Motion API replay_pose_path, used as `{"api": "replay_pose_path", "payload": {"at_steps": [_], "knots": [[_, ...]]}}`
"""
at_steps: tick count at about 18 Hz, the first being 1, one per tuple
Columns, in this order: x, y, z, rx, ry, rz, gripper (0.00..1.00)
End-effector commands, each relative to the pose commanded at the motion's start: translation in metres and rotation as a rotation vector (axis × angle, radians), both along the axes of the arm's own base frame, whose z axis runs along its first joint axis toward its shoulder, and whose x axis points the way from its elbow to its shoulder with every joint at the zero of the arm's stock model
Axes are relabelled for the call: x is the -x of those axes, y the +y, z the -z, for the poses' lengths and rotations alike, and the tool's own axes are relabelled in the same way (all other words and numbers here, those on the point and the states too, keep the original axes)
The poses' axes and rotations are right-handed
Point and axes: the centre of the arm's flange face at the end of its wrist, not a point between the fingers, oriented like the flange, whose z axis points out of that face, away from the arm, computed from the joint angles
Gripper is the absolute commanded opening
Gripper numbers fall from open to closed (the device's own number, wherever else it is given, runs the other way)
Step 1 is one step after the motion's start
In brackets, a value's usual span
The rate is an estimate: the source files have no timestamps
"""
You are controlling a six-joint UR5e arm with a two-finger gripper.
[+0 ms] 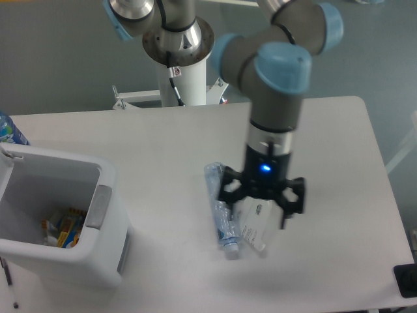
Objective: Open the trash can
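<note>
We see the trash can (58, 225) standing at the near left of the white table (326, 143), its top open so that colourful scraps show at the bottom inside; the grey push tab (99, 205) sits on its right rim. Our gripper (255, 208) hangs well to the right of it, over the middle of the table, with its black fingers (226, 193) spread apart and holding nothing. Directly under the gripper lie a clear crushed plastic bottle (220, 218) and, just beside it on the right, a small white packet (255, 225) with a label. A blue light glows on the gripper's body. At the far left edge a blue-patterned object (9, 129) peeks in.
</note>
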Motion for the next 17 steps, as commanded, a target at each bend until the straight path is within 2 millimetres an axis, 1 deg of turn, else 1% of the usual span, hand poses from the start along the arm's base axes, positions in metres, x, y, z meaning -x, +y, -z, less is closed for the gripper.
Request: {"api": "replay_pose_path", "payload": {"at_steps": [1, 2, 5, 7, 9, 12, 17], "knots": [[0.009, -0.006, 0.007, 0.03, -0.001, 0.013, 1.0], [0.013, -0.01, 0.014, 0.065, -0.002, 0.037, 1.0], [0.013, -0.019, 0.026, 0.207, 0.04, 0.19, 1.0], [0.012, -0.018, 0.032, 0.263, 0.064, 0.249, 1.0], [0.009, -0.014, 0.036, 0.269, 0.06, 0.259, 1.0], [0.01, -0.015, 0.035, 0.271, 0.061, 0.261, 1.0], [0.006, -0.016, 0.043, 0.285, 0.059, 0.258, 1.0]]}}
